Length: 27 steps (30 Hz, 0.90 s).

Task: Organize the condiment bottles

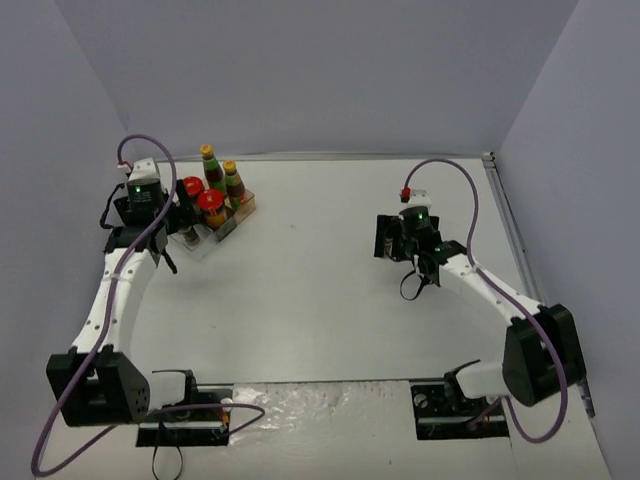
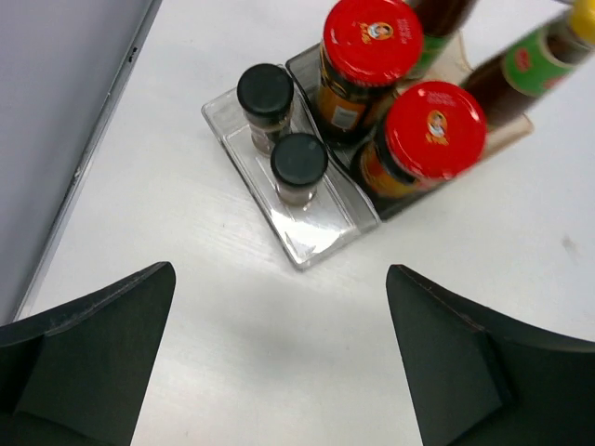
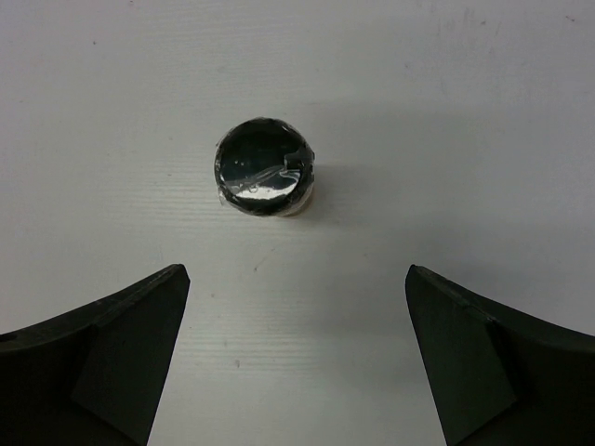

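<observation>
The stepped rack (image 1: 243, 207) stands at the back left. Two yellow-capped sauce bottles (image 1: 207, 163) (image 1: 231, 178) stand on its top step, and two red-lidded jars (image 2: 372, 37) (image 2: 434, 130) on the middle one. Two black-capped spice jars (image 2: 265, 93) (image 2: 298, 160) sit in the clear lowest step (image 2: 316, 237). My left gripper (image 2: 279, 279) is open and empty, just short of the rack's near end. A third spice jar (image 3: 263, 167) stands alone on the table. My right gripper (image 3: 296, 274) is open above it, with the jar just ahead of the fingertips.
The left wall (image 2: 56, 111) runs close beside the rack. The near end of the clear step holds nothing. The right gripper (image 1: 393, 240) hangs over the right middle of the white table (image 1: 320, 290), with a metal rail (image 1: 505, 220) along the right edge.
</observation>
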### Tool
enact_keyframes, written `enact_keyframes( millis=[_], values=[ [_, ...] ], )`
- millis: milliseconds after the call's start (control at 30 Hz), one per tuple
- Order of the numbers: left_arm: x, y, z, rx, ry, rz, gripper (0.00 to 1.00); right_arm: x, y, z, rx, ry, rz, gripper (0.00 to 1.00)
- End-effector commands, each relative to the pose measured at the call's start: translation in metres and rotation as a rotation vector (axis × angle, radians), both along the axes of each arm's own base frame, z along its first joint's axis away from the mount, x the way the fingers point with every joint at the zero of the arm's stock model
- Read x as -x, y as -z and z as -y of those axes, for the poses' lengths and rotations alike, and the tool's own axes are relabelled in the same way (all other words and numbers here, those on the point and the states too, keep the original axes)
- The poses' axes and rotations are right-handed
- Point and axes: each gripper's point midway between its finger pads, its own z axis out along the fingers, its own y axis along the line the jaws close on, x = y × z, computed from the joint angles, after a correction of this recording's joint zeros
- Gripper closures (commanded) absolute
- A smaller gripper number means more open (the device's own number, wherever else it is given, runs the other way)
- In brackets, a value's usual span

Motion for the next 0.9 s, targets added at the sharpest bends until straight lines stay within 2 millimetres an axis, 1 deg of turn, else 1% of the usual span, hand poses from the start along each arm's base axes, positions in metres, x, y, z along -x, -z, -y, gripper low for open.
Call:
enact_keyframes(
  millis=[0, 33, 100, 167, 200, 300, 367, 433, 533, 600, 667, 800, 833, 867],
  values=[
    [0.053, -0.025, 0.025, 0.057, 0.125, 0.089, 0.05, -0.046, -0.025, -0.016, -0.062, -0.015, 0.118, 0.03],
    [0.066, -0.017, 0.032, 0.073, 0.159, 0.086, 0.05, -0.052, -0.023, -0.017, -0.060, -0.018, 0.118, 0.05],
    [0.089, -0.019, 0.039, 0.087, 0.192, 0.127, 0.04, -0.063, -0.017, -0.022, -0.056, -0.033, 0.116, 0.09],
    [0.107, -0.009, 0.046, 0.106, 0.220, 0.141, 0.04, -0.069, -0.008, -0.026, -0.044, -0.050, 0.096, 0.15],
    [0.114, -0.003, 0.048, 0.113, 0.230, 0.146, 0.03, -0.072, -0.005, -0.028, -0.040, -0.060, 0.093, 0.20],
    [0.129, 0.013, 0.053, 0.123, 0.254, 0.156, 0.03, -0.082, -0.003, -0.037, -0.047, -0.099, 0.119, 0.44],
    [0.134, 0.016, 0.057, 0.133, 0.271, 0.167, 0.03, -0.085, 0.000, -0.043, -0.052, -0.121, 0.121, 0.58],
    [0.134, 0.009, 0.058, 0.127, 0.278, 0.193, 0.03, -0.085, 0.004, -0.050, -0.042, -0.145, 0.117, 0.73],
    [0.132, 0.009, 0.052, 0.104, 0.260, 0.196, 0.03, -0.075, 0.004, -0.079, -0.032, -0.225, 0.123, 0.90],
    [0.131, 0.012, 0.051, 0.099, 0.255, 0.180, 0.03, -0.061, 0.000, -0.106, -0.021, -0.316, 0.137, 0.97],
    [0.131, 0.014, 0.054, 0.107, 0.266, 0.171, 0.03, -0.043, -0.003, -0.141, -0.031, -0.438, 0.146, 0.99],
    [0.130, 0.015, 0.057, 0.114, 0.282, 0.165, 0.03, -0.004, -0.005, -0.209, -0.058, -0.652, 0.168, 1.00],
    [0.129, 0.015, 0.057, 0.113, 0.284, 0.165, 0.03, 0.002, -0.005, -0.220, -0.061, -0.683, 0.173, 1.00],
    [0.129, 0.015, 0.057, 0.112, 0.284, 0.165, 0.03, 0.005, -0.005, -0.226, -0.061, -0.700, 0.173, 1.00]
  ],
)
